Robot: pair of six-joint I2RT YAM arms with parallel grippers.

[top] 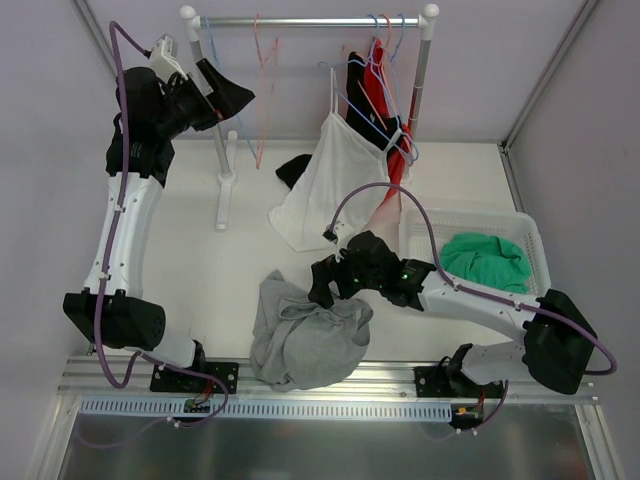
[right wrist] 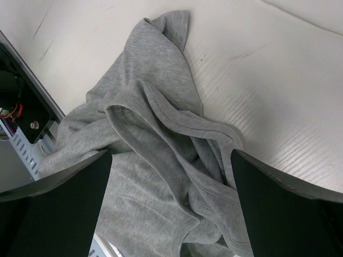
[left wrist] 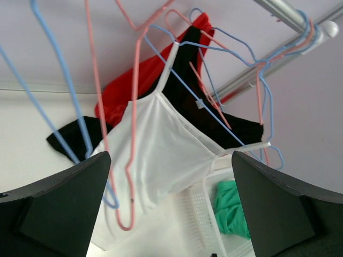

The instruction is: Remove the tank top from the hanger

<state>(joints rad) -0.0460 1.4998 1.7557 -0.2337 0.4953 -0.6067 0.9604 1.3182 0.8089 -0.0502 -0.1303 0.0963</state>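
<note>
Here, a white tank top hangs on a blue hanger from the rail at the back of the desk. The left gripper is raised near the rail's left end, jaws spread and empty; the right gripper, jaws likewise released, hovers over a crumpled grey garment at the desk's near edge

A robot lab cell: bare white table, aluminium frame, plain walls

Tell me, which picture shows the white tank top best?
The left wrist view: the white tank top fills the middle, straps clear. The top view shows it smaller, hanging from the rack. The right wrist view shows none of it, only a grey garment.
</note>
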